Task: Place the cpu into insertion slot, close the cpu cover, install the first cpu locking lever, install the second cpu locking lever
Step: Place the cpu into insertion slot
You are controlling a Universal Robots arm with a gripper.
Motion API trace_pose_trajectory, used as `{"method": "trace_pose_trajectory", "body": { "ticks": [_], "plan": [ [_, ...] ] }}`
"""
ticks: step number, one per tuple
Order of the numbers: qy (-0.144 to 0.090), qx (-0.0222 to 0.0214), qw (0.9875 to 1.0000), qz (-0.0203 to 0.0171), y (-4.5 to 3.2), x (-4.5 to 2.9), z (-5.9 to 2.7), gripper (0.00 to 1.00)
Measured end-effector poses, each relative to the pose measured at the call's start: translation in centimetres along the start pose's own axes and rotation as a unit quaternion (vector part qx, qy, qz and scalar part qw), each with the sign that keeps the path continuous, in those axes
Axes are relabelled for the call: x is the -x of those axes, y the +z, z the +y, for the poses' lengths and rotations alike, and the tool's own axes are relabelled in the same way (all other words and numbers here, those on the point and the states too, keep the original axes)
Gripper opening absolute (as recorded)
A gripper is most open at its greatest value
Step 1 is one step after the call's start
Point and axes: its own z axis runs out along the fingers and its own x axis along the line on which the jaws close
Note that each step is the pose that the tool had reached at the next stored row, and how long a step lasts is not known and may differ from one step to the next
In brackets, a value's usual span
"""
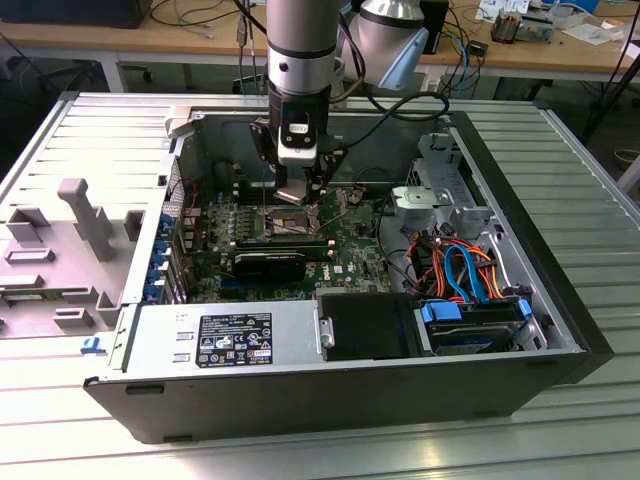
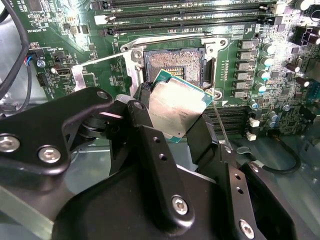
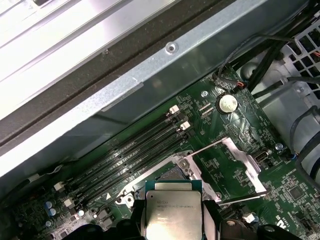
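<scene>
My gripper (image 2: pixel 172 114) is shut on the cpu (image 2: pixel 176 104), a small square chip with a dull silver top and green edge, pinched by its sides between the black fingers (image 2: pixel 142 107). The cpu (image 3: pixel 173 209) hangs tilted just above the insertion slot (image 2: pixel 175 62), a dark-framed square socket with a pale pin field on the green board. The cpu cover (image 3: pixel 239 161), a thin silvery frame, stands swung open beside the slot (image 3: pixel 172 175). A thin wire lever (image 2: pixel 219 125) sticks up near the socket. In the exterior view the gripper (image 1: pixel 300 193) hovers over the slot (image 1: pixel 290 222).
Long black memory slots (image 3: pixel 130 150) run beside the socket. A black graphics card (image 1: pixel 270 262) lies toward the case front. The power supply (image 1: pixel 225 340), drive bay (image 1: pixel 470 325) with coloured cables, and the case walls (image 1: pixel 180 170) ring the board.
</scene>
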Motion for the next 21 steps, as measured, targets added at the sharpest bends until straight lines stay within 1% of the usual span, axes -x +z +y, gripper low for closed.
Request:
{"method": "trace_pose_trajectory", "body": {
  "ticks": [21],
  "plan": [
    [0.015, 0.0003, 0.9999, -0.0003, 0.08, 0.00, 0.00, 0.54]
  ]
}}
